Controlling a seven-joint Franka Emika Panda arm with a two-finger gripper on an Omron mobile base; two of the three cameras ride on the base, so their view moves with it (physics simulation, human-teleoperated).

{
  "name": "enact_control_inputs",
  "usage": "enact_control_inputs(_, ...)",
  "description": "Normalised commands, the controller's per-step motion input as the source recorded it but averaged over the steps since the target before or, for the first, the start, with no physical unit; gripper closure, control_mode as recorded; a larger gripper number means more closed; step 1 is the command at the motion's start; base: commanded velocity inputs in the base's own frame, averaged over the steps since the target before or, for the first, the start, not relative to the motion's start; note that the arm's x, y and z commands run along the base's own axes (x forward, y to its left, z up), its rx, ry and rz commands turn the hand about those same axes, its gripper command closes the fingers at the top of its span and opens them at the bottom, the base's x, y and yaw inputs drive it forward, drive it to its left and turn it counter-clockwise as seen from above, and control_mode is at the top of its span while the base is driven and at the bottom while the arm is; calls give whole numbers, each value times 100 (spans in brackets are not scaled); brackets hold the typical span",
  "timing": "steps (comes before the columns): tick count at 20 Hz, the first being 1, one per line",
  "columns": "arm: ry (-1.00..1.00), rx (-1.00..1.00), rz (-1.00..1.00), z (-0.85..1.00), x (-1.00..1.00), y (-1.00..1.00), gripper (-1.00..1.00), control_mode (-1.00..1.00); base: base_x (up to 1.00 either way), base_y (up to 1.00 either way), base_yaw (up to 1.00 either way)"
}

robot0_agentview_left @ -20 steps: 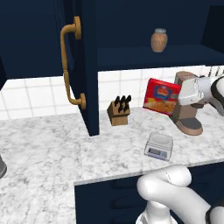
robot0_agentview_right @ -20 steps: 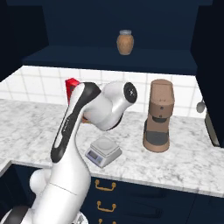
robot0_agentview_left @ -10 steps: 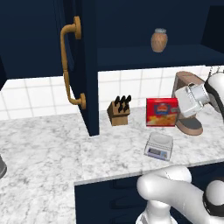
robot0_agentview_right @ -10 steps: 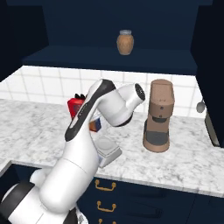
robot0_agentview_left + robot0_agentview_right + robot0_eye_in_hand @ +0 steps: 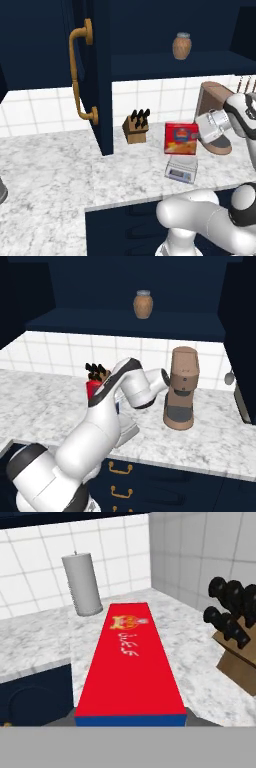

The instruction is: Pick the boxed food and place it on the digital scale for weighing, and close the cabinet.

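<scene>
Going left to right in the left base view: the cabinet (image 5: 95, 75) door is hanging wide open with its brass handle (image 5: 79, 75) facing me, so that part isn't done yet. Next to it the knife block (image 5: 136, 128) is sitting on the marble table (image 5: 50, 175), back near the tiled wall. Then comes the box (image 5: 181, 138), which I'm holding upright right over the scale (image 5: 182, 168), the bottom edge looking like it's just about touching the platform, though I can't tell if it's actually resting there. My pincer (image 5: 201, 134) is clenched on the box from its right side. Just behind my wrist the brown coffee machine (image 5: 214, 116) is standing on the table. Up on the shelf, a tan jar (image 5: 182, 46) is sitting well apart from everything.

In the right base view my arm is covering most of the box (image 5: 93, 389) and the scale (image 5: 131, 431), with the coffee machine (image 5: 181, 388) off to the right.

In the hand view the box (image 5: 129, 662) is stretching away from me, with a grey cylinder (image 5: 82, 584) beyond it and the knife block (image 5: 236, 642) at the right.
</scene>
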Motion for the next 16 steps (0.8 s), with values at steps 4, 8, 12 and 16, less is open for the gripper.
enact_control_inputs(4, 10, 0, 0, -28, 10, -30, 100, -100, 0, 0, 0)
enact_control_inputs(8, 0, 0, 0, -24, 0, -43, 100, -100, 0, 0, 0)
enact_control_inputs(12, -1, 0, 0, -18, 0, -35, 100, -100, 0, 0, 0)
enact_control_inputs(16, -4, 0, 0, -23, 4, -4, 100, -100, 0, 0, 0)
